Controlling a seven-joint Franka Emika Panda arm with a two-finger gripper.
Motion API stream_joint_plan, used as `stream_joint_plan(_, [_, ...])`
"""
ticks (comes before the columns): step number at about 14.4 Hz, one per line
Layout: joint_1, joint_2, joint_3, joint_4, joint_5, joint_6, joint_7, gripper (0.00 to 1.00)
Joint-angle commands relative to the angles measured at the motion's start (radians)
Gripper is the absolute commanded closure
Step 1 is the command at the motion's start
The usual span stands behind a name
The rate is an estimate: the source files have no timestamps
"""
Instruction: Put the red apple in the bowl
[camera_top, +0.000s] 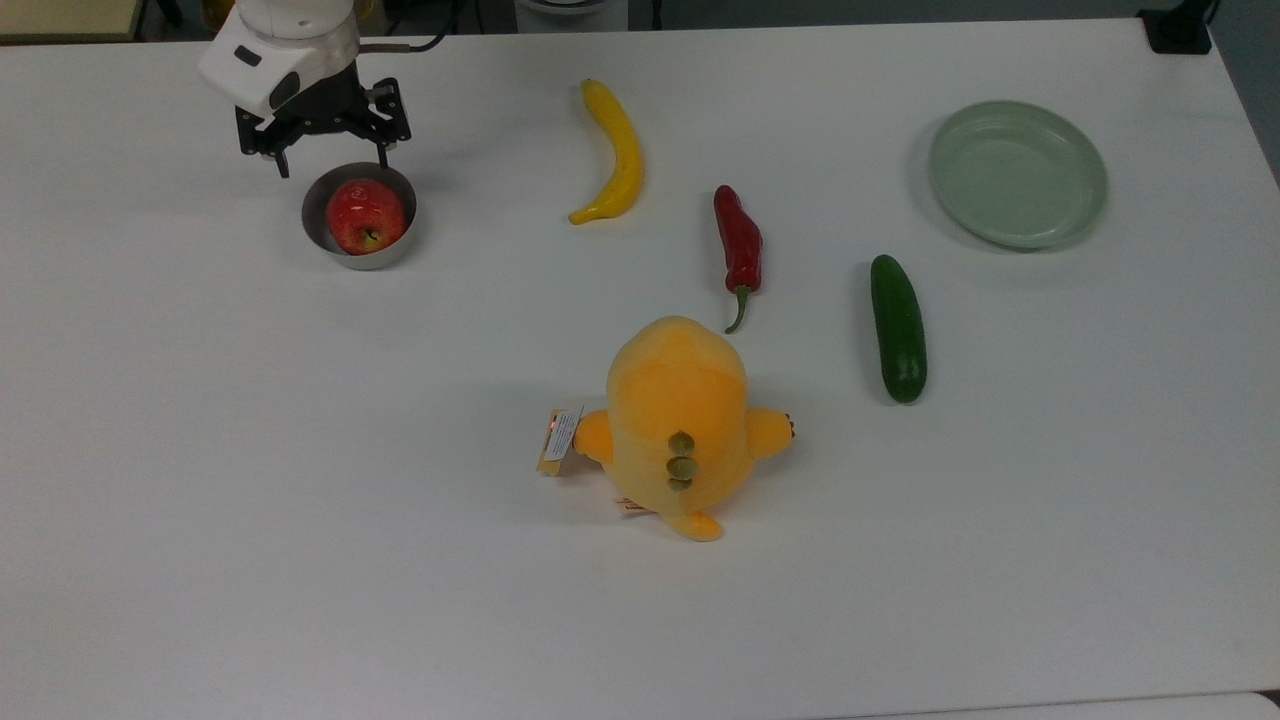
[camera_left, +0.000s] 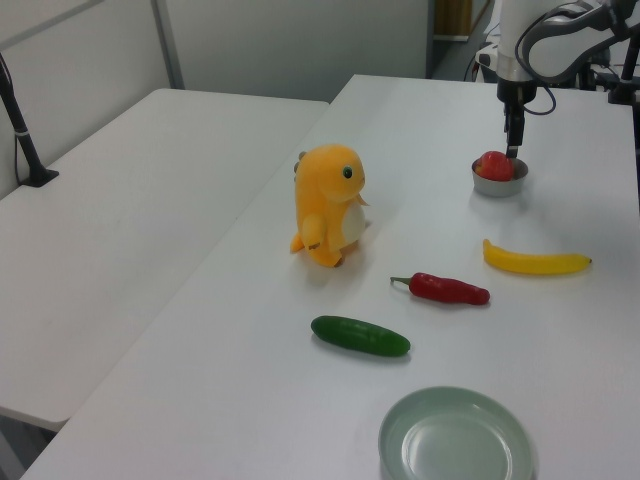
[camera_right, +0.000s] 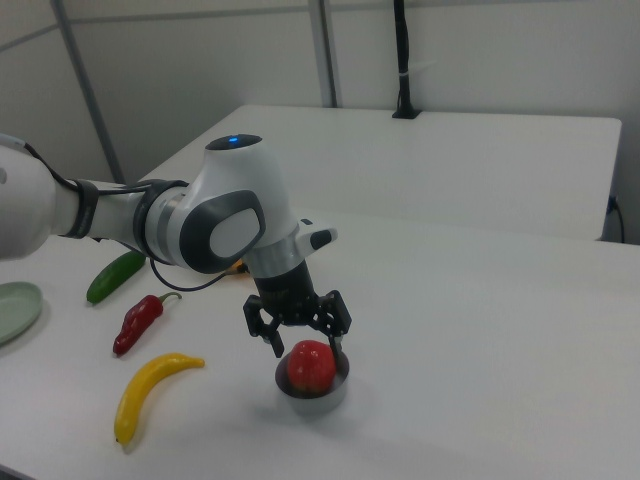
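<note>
The red apple (camera_top: 366, 216) (camera_left: 492, 165) (camera_right: 310, 366) rests inside the small grey bowl (camera_top: 322, 238) (camera_left: 499, 186) (camera_right: 322, 395), its stem dimple turned toward the near side in the top view. My gripper (camera_top: 331, 166) (camera_right: 306, 345) hangs just above the bowl's far rim, open, with nothing between its fingers. One dark finger (camera_left: 511, 138) reaches down behind the apple in the left view.
On the white table (camera_top: 300, 450) lie a yellow banana (camera_top: 614, 150), a red chili pepper (camera_top: 738, 245), a green cucumber (camera_top: 897, 328) and a pale green plate (camera_top: 1017, 172). An orange plush toy (camera_top: 678, 420) stands in the middle.
</note>
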Motion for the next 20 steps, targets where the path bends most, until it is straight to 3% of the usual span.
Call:
stream_joint_plan(1, [0.012, -0.066, 0.001, 0.01, 0.015, -0.105, 0.051, 0.0])
stream_joint_plan(4, [0.058, -0.115, 0.001, 0.059, 0.073, -0.18, 0.225, 0.0])
stream_joint_plan(8, [0.094, -0.113, 0.072, 0.27, 0.124, -0.34, 0.422, 0.0])
stream_joint_plan(11, [0.11, -0.115, 0.118, 0.352, 0.177, -0.394, 0.521, 0.0])
stream_joint_plan(15, [0.202, -0.109, 0.121, 0.37, 0.183, -0.422, 0.566, 0.0])
stream_joint_plan(20, [0.21, -0.081, 0.123, 0.361, 0.226, -0.419, 0.549, 0.0])
